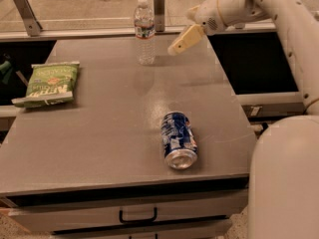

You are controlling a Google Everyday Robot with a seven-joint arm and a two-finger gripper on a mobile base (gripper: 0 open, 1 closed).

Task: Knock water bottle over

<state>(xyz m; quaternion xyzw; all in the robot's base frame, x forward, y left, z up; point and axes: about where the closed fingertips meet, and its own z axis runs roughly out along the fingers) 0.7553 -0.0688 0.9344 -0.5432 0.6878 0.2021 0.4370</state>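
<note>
Hovering in the upper centre of the frame, above the far right part of the grey table (99,118): gripper (174,49), tan, angled down and to the left. Mounted on the white arm (234,6) entering from the upper right corner. Fully open; nothing seen in its grasp.

Just left of the gripper, with a clear gap and no contact: water bottle (144,31). Standing upright near the table's far edge, top centre of frame. White cap on, label band around the upper part, ribbed clear body below.

Directly behind the bottle, at the top edge: upright metal post (159,1) on a rail.

Lower centre-right of the tabletop, well apart from the bottle: blue soda can (178,139), lying on its side, open end toward the near edge.

Left side of the table, close to its edge: green snack bag (50,83), lying flat.

Bottom of frame, under the tabletop: drawer front with dark handle (138,216).

Lower right corner: white rounded robot body (284,178), filling that corner.
</note>
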